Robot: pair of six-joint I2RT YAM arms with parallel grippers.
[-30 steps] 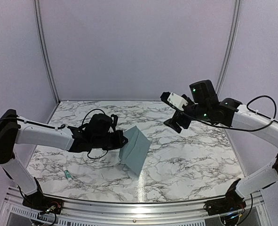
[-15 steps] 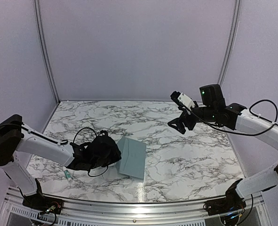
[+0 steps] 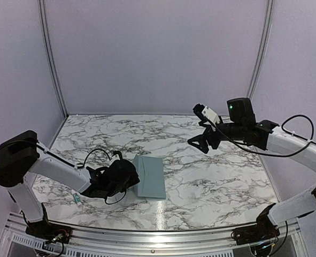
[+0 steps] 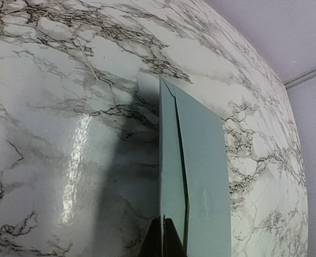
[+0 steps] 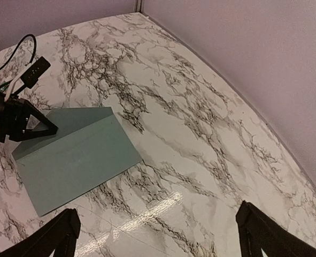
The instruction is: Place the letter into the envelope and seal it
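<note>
The blue-grey envelope (image 3: 153, 176) lies nearly flat on the marble table, left of centre. My left gripper (image 3: 132, 180) is low at its left edge. In the left wrist view the fingertips (image 4: 159, 242) are closed on a thin edge of the envelope (image 4: 203, 160), along its flap side. In the right wrist view the envelope (image 5: 77, 155) lies at lower left with the left gripper's dark fingers (image 5: 27, 123) on its flap-side edge. My right gripper (image 3: 198, 143) hangs high over the table's right of centre, wide open and empty (image 5: 158, 214). No letter shows.
A small green-and-white tube (image 3: 77, 199) lies near the table's front left, beside the left arm. The table's (image 3: 211, 176) front edge is a metal rail. Pale walls enclose the back and sides. A black cable loops over the left wrist (image 3: 96, 155).
My left gripper has come down and toward the front with the envelope, which went from steeply tilted to nearly flat. The right gripper stayed nearly in place.
</note>
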